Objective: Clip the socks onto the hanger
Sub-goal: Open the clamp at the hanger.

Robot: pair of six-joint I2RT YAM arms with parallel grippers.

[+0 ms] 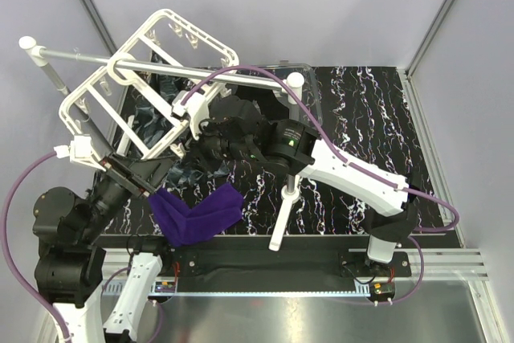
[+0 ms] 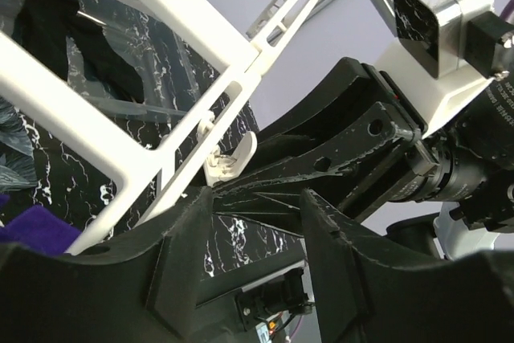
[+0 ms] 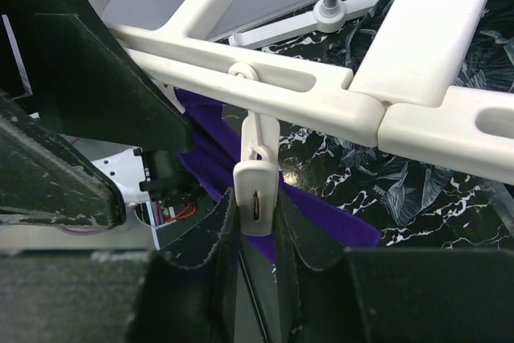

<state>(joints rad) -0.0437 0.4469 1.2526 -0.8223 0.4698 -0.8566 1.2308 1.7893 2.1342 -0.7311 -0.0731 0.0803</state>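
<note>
The white grid hanger (image 1: 136, 78) hangs tilted at the back left. My right gripper (image 3: 255, 198) is shut on one of its small white clips (image 3: 257, 182), squeezing it from both sides under the frame bar (image 3: 321, 94). The purple sock (image 1: 197, 214) lies on the mat at the near edge, below that clip (image 2: 229, 158). My left gripper (image 2: 257, 202) is open with nothing between its fingers, just above and left of the purple sock (image 3: 329, 218). In the top view it (image 1: 152, 186) sits close to the right gripper (image 1: 193, 138). A black sock (image 2: 72, 30) shows through the hanger grid.
A silver rod stand with white caps (image 1: 161, 64) carries the hanger, and its upright post (image 1: 287, 190) stands mid-table near the right arm. Dark, see-through plastic lies crumpled under the hanger. A clear plastic tray (image 1: 309, 86) sits at the back.
</note>
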